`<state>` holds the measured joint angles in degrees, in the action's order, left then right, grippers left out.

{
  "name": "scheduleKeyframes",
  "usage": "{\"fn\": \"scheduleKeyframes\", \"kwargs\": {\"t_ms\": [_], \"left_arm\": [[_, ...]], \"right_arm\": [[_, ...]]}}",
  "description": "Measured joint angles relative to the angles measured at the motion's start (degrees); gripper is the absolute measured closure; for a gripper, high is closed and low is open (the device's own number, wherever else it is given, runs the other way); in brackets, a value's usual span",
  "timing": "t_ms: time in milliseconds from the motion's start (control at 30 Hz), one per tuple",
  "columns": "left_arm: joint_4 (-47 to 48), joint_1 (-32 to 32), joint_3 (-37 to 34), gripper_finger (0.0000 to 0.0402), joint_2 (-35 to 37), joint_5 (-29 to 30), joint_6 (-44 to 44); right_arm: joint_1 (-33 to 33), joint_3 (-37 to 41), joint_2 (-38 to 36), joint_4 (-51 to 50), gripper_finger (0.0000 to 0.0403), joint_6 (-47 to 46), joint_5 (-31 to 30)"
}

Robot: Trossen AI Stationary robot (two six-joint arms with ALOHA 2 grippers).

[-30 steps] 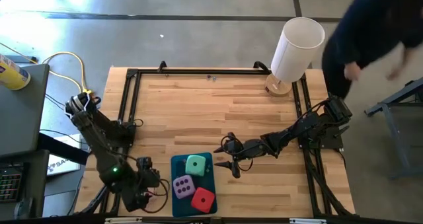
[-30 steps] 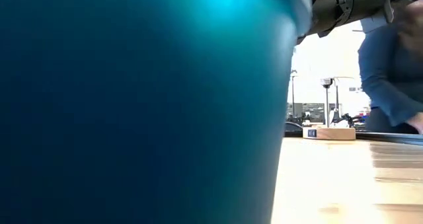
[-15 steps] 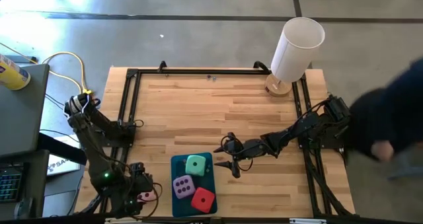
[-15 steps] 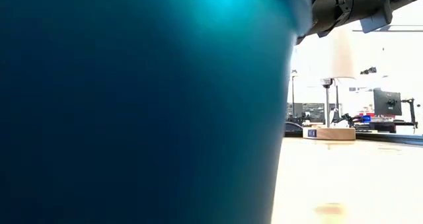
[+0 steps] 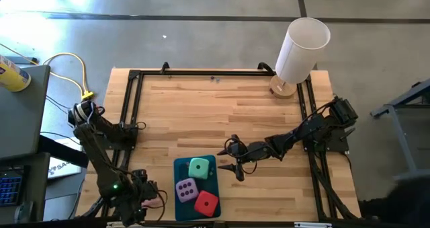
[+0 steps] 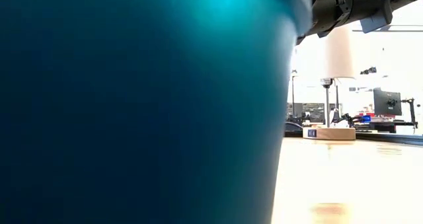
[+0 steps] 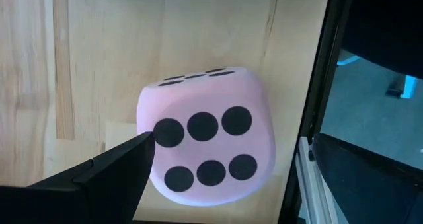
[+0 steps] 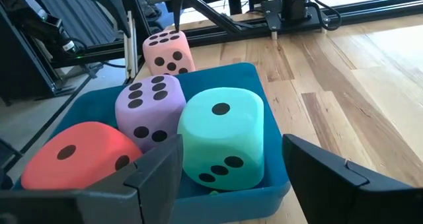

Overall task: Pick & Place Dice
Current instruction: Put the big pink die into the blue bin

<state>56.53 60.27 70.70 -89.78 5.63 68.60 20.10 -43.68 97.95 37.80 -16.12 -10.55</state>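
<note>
The teal tray (image 6: 132, 105) fills the low view, hiding the dice.

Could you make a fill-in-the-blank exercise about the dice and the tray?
1. The teal tray holds ___ dice.
2. The pink die shows ___ pips to the left wrist camera.
3. The die nearest the right tool is ___ green.
4. The pink die lies ___ the tray.

Missing words: three; six; mint; outside

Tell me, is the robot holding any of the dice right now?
No. Both grippers are open; the left gripper is closing in on the pink die, not gripping it.
</note>
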Motion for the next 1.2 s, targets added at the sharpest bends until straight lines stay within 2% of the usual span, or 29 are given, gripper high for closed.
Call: {"fn": "scheduleKeyframes", "kwargs": {"t_ms": [433,633,900,1200], "left_arm": [[-0.02,0.02,0.0,0.0002,0.0,0.62,-0.64],[-0.06,0.02,0.0,0.0002,0.0,3.66,3.68],[0.43,-0.26,0.02,0.0002,0.0,2.4,3.22],[2.82,-0.26,0.02,0.0002,0.0,2.34,7.59]], "right_arm": [[0.0,0.01,0.0,0.07,0.0153,-0.11,0.0],[0.0,0.02,0.0,0.09,0.0153,-0.11,0.0],[0.0,0.01,0.0,0.08,0.0153,-0.11,0.0],[0.0,0.01,0.0,0.07,0.0153,-0.11,0.0]]}}
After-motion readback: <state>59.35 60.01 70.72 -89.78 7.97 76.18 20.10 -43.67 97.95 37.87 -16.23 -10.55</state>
